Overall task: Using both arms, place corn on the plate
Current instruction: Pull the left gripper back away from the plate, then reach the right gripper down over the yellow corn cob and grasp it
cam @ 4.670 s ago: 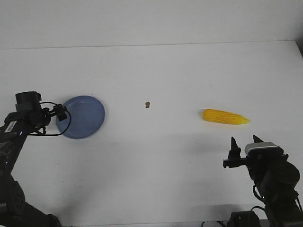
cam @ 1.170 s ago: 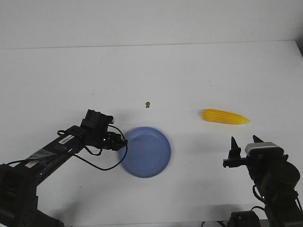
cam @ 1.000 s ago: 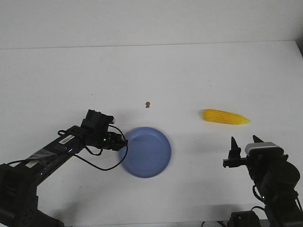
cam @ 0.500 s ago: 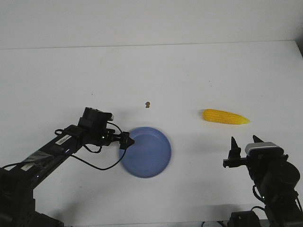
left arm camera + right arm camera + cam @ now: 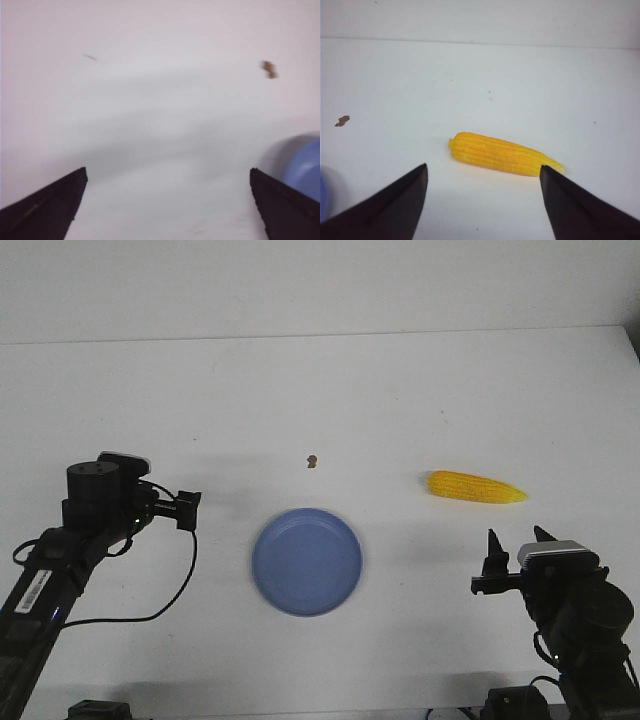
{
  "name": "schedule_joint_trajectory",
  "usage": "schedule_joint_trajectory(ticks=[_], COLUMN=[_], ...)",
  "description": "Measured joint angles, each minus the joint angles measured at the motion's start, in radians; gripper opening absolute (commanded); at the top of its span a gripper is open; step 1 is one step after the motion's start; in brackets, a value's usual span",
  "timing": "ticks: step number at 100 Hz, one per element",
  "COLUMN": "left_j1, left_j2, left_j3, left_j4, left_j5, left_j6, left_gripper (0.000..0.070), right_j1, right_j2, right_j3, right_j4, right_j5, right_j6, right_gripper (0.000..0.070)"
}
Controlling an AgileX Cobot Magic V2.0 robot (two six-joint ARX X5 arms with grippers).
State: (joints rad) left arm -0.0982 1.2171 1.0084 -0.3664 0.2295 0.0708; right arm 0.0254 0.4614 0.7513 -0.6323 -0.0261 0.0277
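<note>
The yellow corn [image 5: 476, 487] lies on the white table at the right, its pointed end to the right; it also shows in the right wrist view [image 5: 505, 154]. The blue plate [image 5: 307, 561] lies flat near the table's middle front, and its edge shows in the left wrist view [image 5: 306, 169]. My left gripper [image 5: 186, 510] is open and empty, well left of the plate. My right gripper [image 5: 516, 542] is open and empty, just in front of the corn, apart from it.
A tiny brown speck [image 5: 312, 460] lies on the table behind the plate, also in the left wrist view [image 5: 269, 69] and the right wrist view [image 5: 342, 120]. The table's back edge runs across the top.
My left gripper let go of the plate and drew back to the left, after dragging the plate from the far left toward the middle. The right arm and corn have not moved.
</note>
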Motion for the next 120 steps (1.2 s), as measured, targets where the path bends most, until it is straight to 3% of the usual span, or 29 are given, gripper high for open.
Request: schedule_joint_trajectory(ticks=[27,51,71,97,120], left_j1=[0.009,0.009,0.009,0.009,0.009], left_j2=[-0.057,-0.057,-0.057,-0.057,-0.057], left_j3=[0.000,0.000,0.000,0.000,0.000], left_j4=[0.000,0.001,0.014,0.014,0.014], left_j5=[-0.022,-0.022,-0.022,-0.022,-0.022], left_j6=[0.104,0.104,0.099,0.087,0.073], left_gripper=[0.0672,0.0672,0.0672,0.0672,0.0672], right_j1=[0.000,0.000,0.000,0.000,-0.029], right_j2=[0.038,0.263,0.572,0.918,1.085], right_j3=[0.001,0.022,0.146,0.381,0.492], right_j4=[0.049,0.063,-0.024,-0.065,-0.103], right_j5=[0.004,0.092,0.004,0.001,-0.024], right_j6=[-0.025,-0.209,-0.342,-0.462,-0.530], right_gripper=[0.0474,0.0474,0.0483,0.0490,0.0490])
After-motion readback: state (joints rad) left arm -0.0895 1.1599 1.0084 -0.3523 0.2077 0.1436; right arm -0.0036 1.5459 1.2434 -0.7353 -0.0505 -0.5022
